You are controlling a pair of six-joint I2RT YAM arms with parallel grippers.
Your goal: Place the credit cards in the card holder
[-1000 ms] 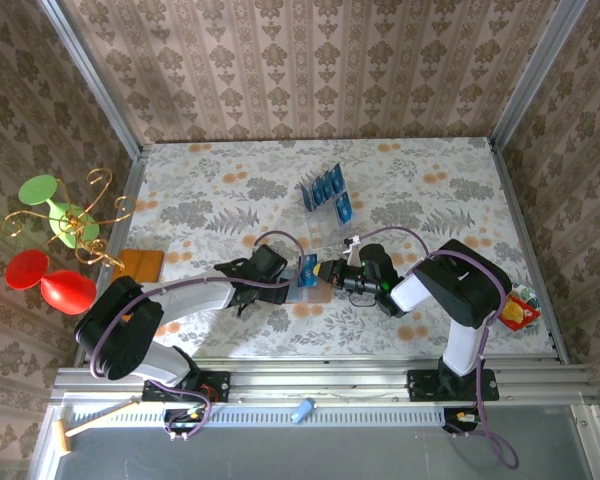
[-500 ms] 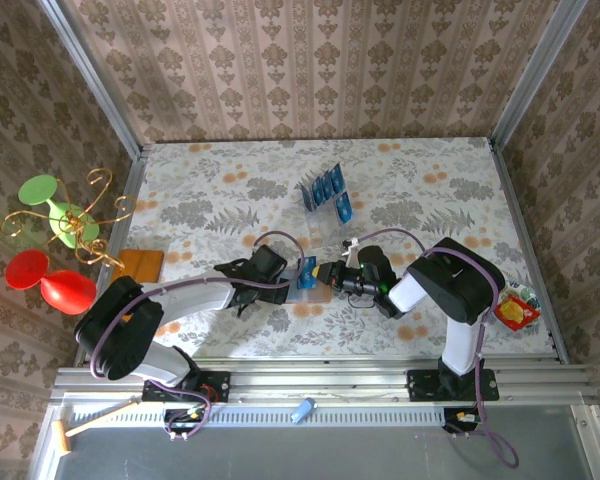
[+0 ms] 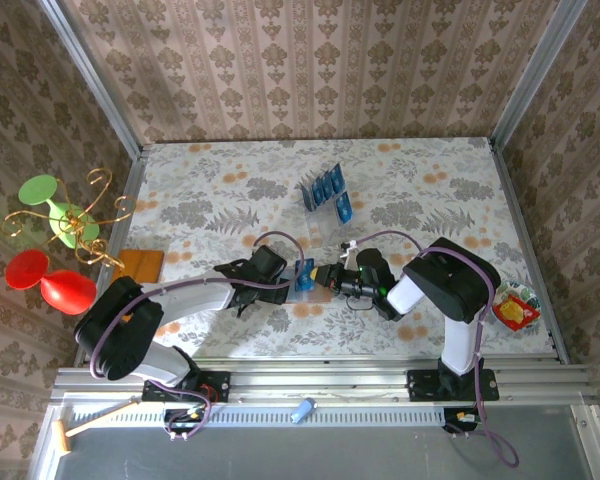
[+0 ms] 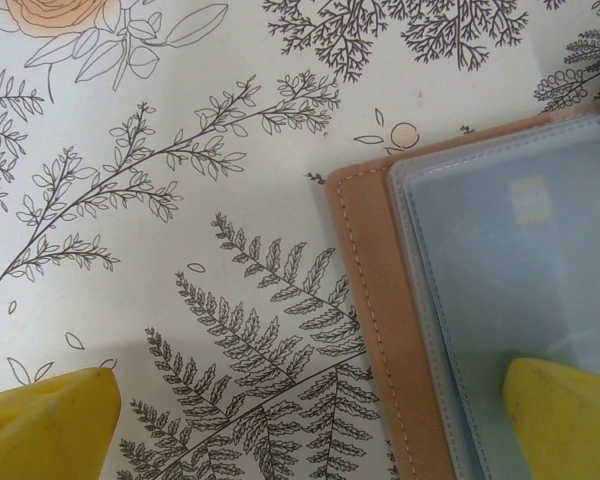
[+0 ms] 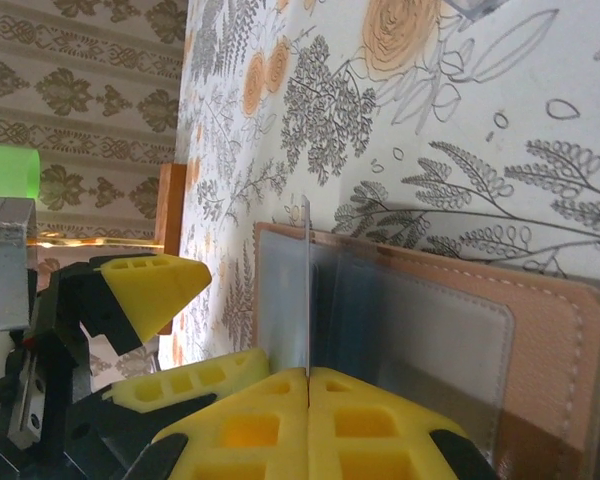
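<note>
**Card in edge-first, holder pinned flat**

The card holder (image 5: 540, 330) lies open on the flowered table (image 4: 180, 200), grey inside up, between the two grippers. The right gripper (image 5: 308, 378) has its fingers together on one blue credit card (image 5: 307, 280), which is seen edge-on from the wrist, its free end over the holder's clear pockets (image 5: 410, 330). The left gripper (image 4: 307, 420) is spread wide at the holder's opposite side, clasping nothing: one finger (image 4: 570, 425) is over the holder's pocket and the other is beside the holder. I judge the card's leading edge should find the pocket mouth first. It should then tilt flat and slide in, while the left finger presses the holder down against skidding. The remaining credit cards (image 3: 323, 186) stand in the clear rack (image 3: 332, 228), well beyond the holder
</note>
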